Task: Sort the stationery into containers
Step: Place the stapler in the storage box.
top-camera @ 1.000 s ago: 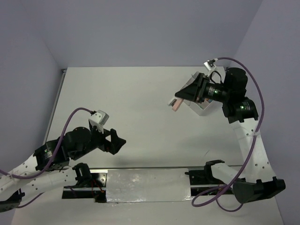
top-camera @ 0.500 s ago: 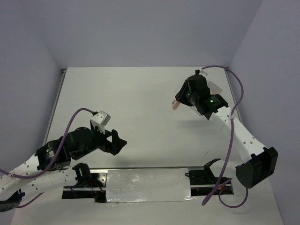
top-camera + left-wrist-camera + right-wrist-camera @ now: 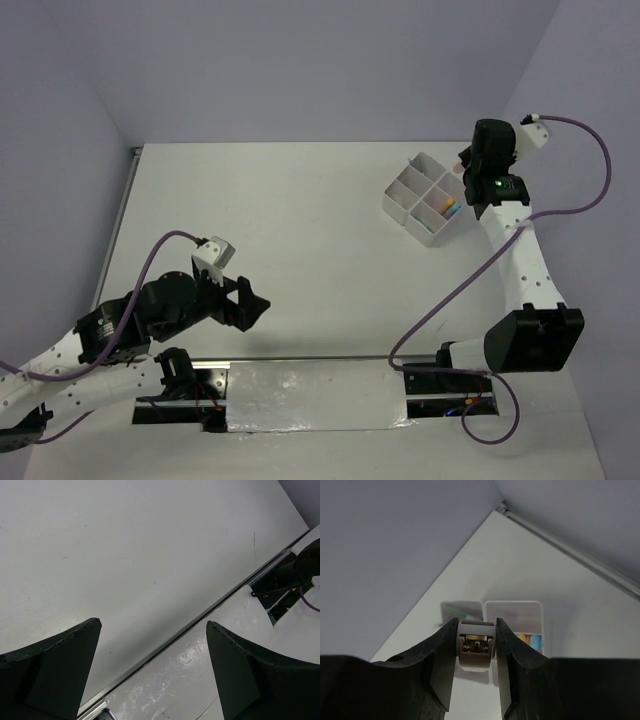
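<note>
Right end effector [image 3: 476, 630] clamped on a small piece of stationery [image 3: 476, 652], white above and brownish below, pinched between both fingers. Carried in the air at the far right of the worktop [image 3: 280, 220], over the right-hand corner of the white tray [image 3: 405, 222] with its dividers and six compartments. Compartment directly beneath impossible to tell. Inside the tray, an orange piece [image 3: 522, 638] and a blue piece [image 3: 535, 641] side by side in one compartment, and a green item [image 3: 465, 614] in another, half hidden from the right wrist view. Left end effector [image 3: 152, 625] spread wide with nothing between its fingers, hovering well above the worktop near the front edge, well apart from the tray.
</note>
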Controlling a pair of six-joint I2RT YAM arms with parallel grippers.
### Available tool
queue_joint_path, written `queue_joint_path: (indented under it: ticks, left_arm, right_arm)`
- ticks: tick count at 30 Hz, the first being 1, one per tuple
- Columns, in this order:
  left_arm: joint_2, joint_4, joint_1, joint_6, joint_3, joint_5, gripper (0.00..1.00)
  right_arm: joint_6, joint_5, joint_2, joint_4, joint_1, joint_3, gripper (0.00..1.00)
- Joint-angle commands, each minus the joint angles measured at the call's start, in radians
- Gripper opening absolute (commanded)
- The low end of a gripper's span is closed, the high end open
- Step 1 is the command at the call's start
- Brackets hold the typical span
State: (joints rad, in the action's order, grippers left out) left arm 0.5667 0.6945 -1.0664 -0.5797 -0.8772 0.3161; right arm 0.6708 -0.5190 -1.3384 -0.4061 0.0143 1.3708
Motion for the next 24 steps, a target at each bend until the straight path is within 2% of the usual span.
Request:
queue_joint_path:
  ticks: [1, 17, 24]
  left_arm:
    - [-0.03, -0.035, 0.002, 0.007, 0.0, -0.002, 0.99]
    - [-0.059, -0.026, 0.002, 0.003, 0.004, 0.014, 0.99]
    - [-0.062, -0.029, 0.002, 0.004, 0.007, 0.008, 0.99]
  right_arm:
    - [-0.002, -0.052, -0.014, 0.018, -0.063, 0.069, 0.05]
    - [-0.002, -0.003, -0.156, 0.144, -0.111, -0.001, 0.01]
    - [-0.002, -0.029, -0.148, 0.173, -0.112, -0.073, 0.0]
